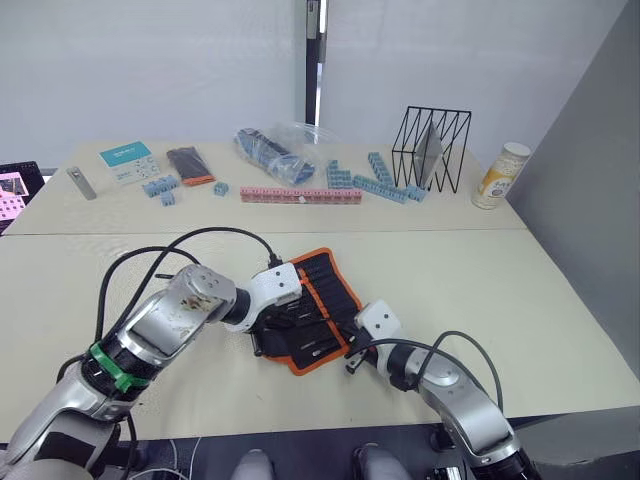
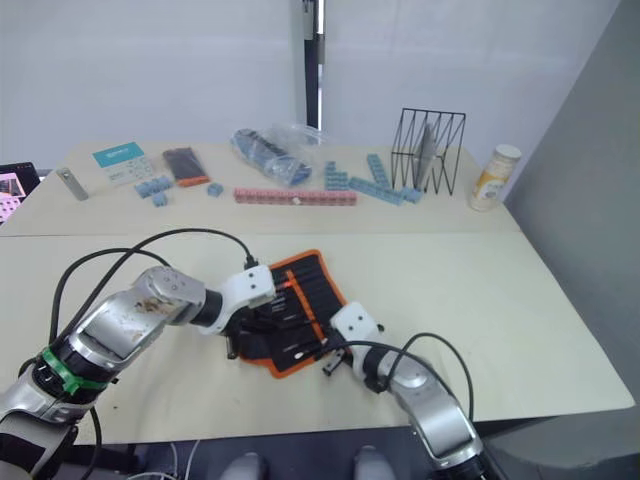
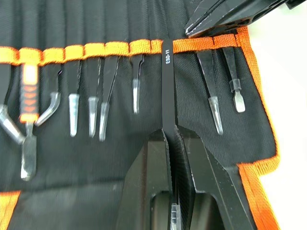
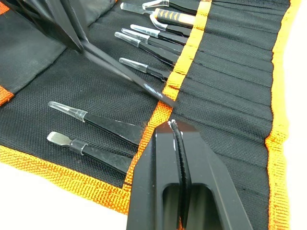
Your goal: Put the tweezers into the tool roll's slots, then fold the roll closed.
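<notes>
Near the front edge of the table (image 1: 560, 330), the tool roll (image 1: 335, 280) lay open and slanted, and my own forearms covered much of its near half from the head view, so the tweezers there could hardly be made out. My left gripper (image 3: 171, 143) was clenched on one black tweezer (image 3: 167, 91) marked ESD-11, its fingers (image 3: 153, 177) pressed flat on either side of the shaft; the tool's clear-capped tip ran down between them and was partly hidden. Its rear end reached the orange centre stripe (image 3: 96, 49), at the mouth of the slots (image 4: 230, 62), and I could not tell whether it had entered one. My right gripper (image 4: 173, 125) was closed with nothing between its fingers, their tips resting at the stripe just beside that tweezer's rear end. Other tools (image 4: 96, 122) already sat in the roll, their handles tucked under the stripe and only the clear-capped tips showing; a pair with an orange-and-black grip (image 3: 29, 93) lay near the roll's other end. Orange binding (image 4: 280, 96) ran round the black fabric. Far across the table lay a blue brick row (image 1: 385, 185), a pink strip (image 1: 300, 195), a wire rack (image 1: 432, 148) and a can (image 1: 500, 175).
</notes>
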Available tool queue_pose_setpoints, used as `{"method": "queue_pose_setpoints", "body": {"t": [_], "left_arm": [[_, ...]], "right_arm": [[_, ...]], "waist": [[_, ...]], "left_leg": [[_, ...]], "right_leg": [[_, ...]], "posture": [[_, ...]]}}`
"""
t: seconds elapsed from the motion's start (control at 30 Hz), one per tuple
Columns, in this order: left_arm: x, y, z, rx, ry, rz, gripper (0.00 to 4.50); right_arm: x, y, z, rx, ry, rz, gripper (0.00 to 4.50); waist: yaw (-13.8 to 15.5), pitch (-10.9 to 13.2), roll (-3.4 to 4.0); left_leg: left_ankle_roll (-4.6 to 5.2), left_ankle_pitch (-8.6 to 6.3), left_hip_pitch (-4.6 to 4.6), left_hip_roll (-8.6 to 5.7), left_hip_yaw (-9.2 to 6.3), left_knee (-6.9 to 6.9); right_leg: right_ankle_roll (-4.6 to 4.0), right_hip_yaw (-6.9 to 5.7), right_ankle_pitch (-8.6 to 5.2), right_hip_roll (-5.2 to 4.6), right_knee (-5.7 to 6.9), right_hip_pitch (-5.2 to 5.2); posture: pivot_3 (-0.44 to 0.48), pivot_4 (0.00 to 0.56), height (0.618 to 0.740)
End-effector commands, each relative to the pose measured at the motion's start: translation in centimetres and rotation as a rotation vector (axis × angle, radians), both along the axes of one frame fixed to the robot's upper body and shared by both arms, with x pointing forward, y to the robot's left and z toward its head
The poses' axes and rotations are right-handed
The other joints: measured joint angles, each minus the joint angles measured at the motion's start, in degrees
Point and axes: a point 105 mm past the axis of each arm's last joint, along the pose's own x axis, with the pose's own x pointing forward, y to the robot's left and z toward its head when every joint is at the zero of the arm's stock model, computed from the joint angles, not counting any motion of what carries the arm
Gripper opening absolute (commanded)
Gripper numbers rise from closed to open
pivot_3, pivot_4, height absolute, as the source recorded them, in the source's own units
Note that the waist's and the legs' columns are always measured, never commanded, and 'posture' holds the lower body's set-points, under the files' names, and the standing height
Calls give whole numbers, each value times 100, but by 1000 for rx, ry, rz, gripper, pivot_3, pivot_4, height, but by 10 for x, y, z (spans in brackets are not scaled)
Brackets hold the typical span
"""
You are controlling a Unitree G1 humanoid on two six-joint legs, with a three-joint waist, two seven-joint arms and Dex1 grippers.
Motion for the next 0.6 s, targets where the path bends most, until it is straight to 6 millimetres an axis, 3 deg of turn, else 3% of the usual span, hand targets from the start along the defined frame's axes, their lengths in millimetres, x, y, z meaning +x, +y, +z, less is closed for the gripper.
{"method": "queue_pose_setpoints", "body": {"t": [0.03,0.37,0.6], "left_arm": [[4,4,1,36,-31,-4,17],[-2,22,8,87,-9,32,17],[-1,17,10,97,-20,25,17]], "right_arm": [[-23,-17,-69,-125,288,-45,0],[-25,-18,-70,-123,293,-56,0],[-26,-16,-70,-121,294,-48,0]], "waist": [[3,0,1],[14,0,0],[14,-2,-4]], "left_leg": [[0,0,1,0,0,0],[0,0,12,-1,-2,2],[0,0,15,-1,-2,6]], "right_leg": [[0,2,0,0,4,0],[-6,15,-4,7,41,-4],[-6,18,-7,9,46,-3]], "posture": [[0,150,706],[0,150,706],[0,150,706]]}}
